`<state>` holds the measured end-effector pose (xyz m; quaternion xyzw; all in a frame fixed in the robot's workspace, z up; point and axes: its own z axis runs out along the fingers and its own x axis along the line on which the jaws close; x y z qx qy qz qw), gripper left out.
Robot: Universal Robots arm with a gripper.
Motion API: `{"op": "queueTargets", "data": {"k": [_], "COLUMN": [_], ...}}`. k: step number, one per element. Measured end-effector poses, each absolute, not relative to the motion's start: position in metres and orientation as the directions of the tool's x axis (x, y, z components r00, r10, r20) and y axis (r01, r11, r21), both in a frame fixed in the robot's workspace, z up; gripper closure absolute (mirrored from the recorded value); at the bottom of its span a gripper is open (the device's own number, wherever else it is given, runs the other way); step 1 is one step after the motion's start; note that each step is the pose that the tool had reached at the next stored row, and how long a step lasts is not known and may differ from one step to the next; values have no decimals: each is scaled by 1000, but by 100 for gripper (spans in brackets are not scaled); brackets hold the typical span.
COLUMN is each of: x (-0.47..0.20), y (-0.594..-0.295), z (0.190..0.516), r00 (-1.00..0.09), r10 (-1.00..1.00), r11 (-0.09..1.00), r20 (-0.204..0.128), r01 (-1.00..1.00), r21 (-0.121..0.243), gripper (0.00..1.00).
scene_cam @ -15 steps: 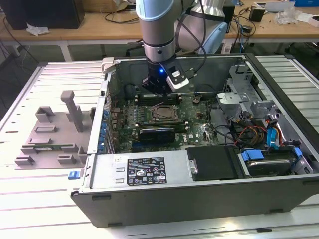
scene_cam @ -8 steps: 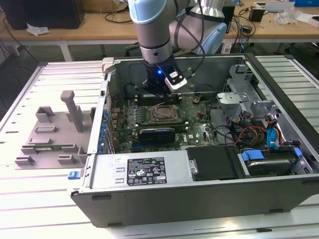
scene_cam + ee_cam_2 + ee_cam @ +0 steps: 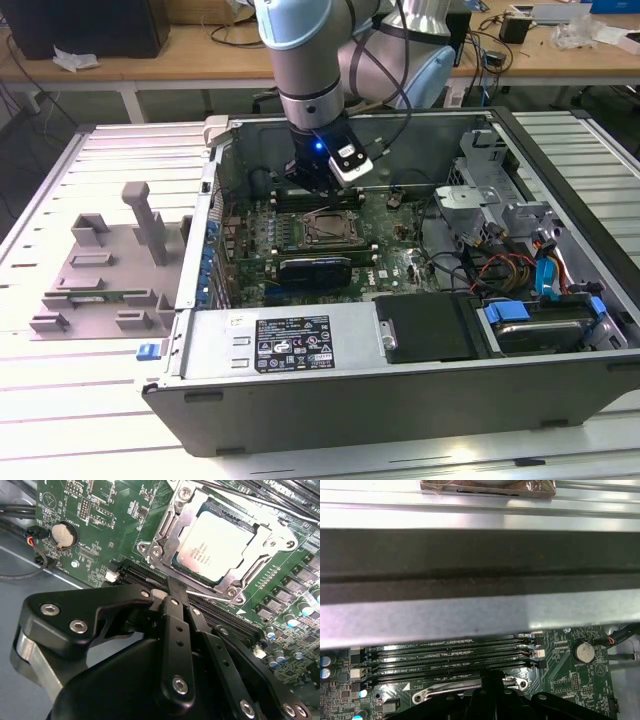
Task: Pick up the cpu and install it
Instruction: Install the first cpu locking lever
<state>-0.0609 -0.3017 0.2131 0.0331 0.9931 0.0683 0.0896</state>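
The cpu (image 3: 220, 542), a flat square chip with a silver-grey top, lies seated inside the open metal socket frame (image 3: 165, 527) on the green motherboard (image 3: 100, 555). In the exterior view the cpu (image 3: 330, 228) sits mid-board inside the open computer case. My gripper (image 3: 171, 582) hangs just above the board beside the socket, next to the memory slots (image 3: 450, 655). Its black fingers are pressed together with nothing between them. In the exterior view the gripper (image 3: 315, 185) is over the far edge of the socket.
The case walls (image 3: 215, 200) surround the board. A black card (image 3: 315, 268) stands in front of the socket, the power supply (image 3: 290, 340) nearer still. Drive bays and cables (image 3: 520, 260) fill the exterior view's right. A grey fixture (image 3: 105, 270) lies outside the case.
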Motion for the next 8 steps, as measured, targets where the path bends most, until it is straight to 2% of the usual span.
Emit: {"op": "queueTargets", "data": {"k": [8], "x": [-66], "y": [-299], "z": [213], "r00": [-977], "r10": [120], "r11": [985], "r20": [-174], "r01": [96], "r21": [142], "gripper": [89]}}
